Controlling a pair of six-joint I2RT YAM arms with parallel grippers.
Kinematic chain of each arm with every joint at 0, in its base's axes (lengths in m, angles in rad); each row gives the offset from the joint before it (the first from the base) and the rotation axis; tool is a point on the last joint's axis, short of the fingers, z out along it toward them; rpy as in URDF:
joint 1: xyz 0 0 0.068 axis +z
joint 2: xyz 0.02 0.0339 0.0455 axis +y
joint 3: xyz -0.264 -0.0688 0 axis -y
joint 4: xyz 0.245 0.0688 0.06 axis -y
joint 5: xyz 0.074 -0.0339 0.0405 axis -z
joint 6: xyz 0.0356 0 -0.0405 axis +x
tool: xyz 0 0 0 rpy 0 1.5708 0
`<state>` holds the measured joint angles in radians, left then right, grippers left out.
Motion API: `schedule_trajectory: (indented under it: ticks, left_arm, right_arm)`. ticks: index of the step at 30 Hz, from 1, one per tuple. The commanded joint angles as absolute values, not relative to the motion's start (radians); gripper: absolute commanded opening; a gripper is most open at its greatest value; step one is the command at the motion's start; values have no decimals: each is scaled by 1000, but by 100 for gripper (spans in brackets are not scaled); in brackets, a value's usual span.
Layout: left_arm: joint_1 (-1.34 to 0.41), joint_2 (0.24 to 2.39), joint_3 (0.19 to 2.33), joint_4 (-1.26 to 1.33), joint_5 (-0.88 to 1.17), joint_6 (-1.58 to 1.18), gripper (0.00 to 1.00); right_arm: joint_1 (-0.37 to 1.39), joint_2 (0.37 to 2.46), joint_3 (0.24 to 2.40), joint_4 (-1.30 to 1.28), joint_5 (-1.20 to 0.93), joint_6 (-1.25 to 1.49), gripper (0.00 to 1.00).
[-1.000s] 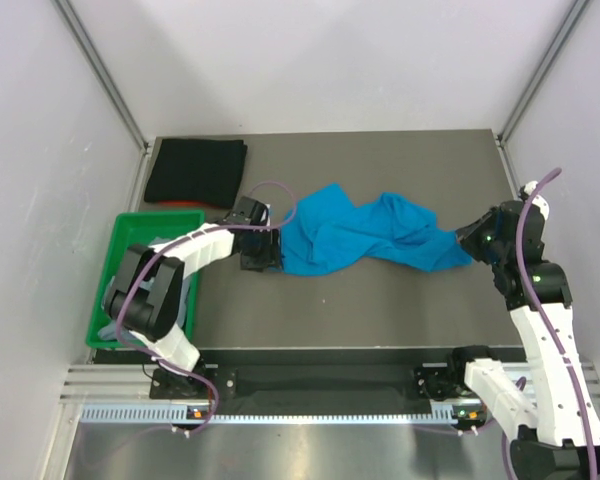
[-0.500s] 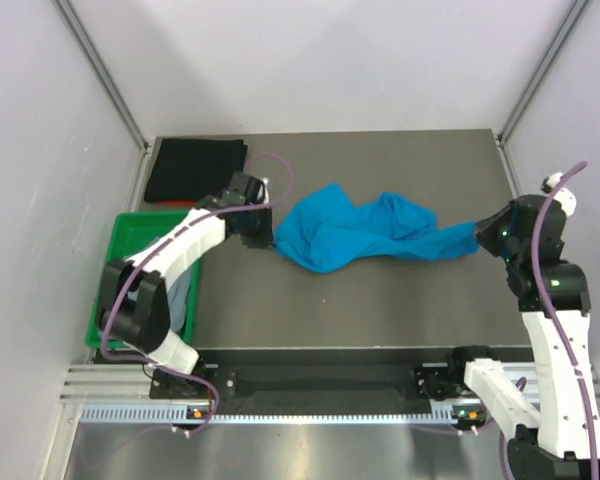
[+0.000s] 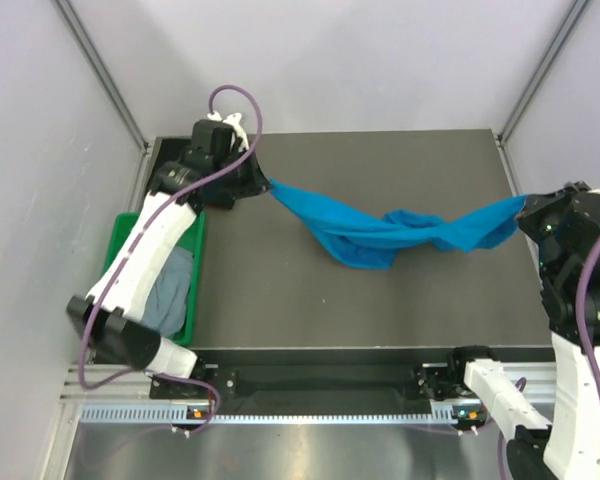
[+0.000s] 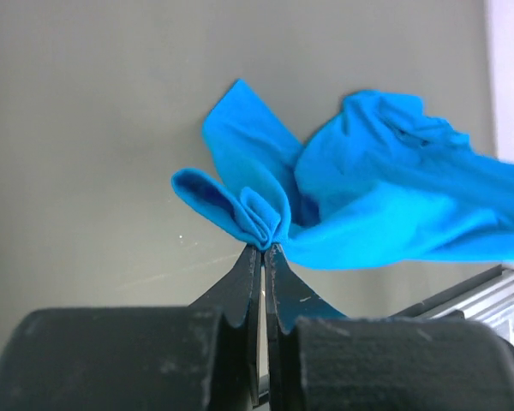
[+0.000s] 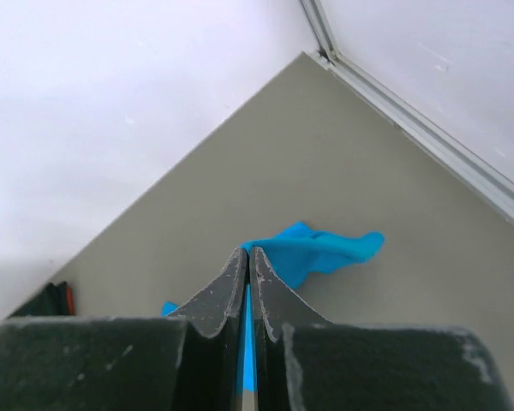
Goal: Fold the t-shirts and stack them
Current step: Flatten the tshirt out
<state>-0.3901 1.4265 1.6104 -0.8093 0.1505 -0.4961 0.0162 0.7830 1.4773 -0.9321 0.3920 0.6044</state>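
The bright blue t-shirt point(image 3: 380, 228) hangs stretched between both grippers above the table, sagging in the middle. My left gripper point(image 3: 263, 184) is shut on a bunched fold at its left end, seen pinched at the fingertips point(image 4: 264, 248) in the left wrist view with the blue t-shirt point(image 4: 385, 197) spreading beyond. My right gripper point(image 3: 523, 207) is shut on the right end; blue cloth point(image 5: 313, 248) shows at and between its tips point(image 5: 247, 252). A grey t-shirt point(image 3: 170, 290) lies in the green bin. The black t-shirt is mostly hidden behind the left arm.
The green plastic bin point(image 3: 195, 270) stands at the table's left edge beside the left arm. White walls and metal frame posts point(image 3: 105, 75) close in the table on three sides. The rail point(image 3: 320, 385) with both arm bases runs along the near edge.
The left gripper closed on the blue t-shirt's left edge and lifted it up and back. The right arm pulled its end rightward, drawing the crumpled shirt out into a long band.
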Motion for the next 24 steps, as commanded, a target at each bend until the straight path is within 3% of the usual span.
schedule_trajectory:
  ticks: [1,10,13,19,24]
  left_arm:
    - [-319,1584,1655,-822,207,-494,0]
    - [-288,1762,2214,-888,229,-468,0]
    - [-270,1760,2282,-891,256,-526,0]
    - [-272,1645,2111,-868,339,-551,0]
    - [-288,1465,1791,-861,336,-540,0]
  right_arm:
    - [8,854,1425,-859,397,577,0]
    - [-25,1066,1790,-787,388,496,0]
    - [-26,1100,1890,-772,390,499,0]
    - [-26,1072,1933,-827,364,480,0]
    - [-26,926,1754,-929,406,468,0]
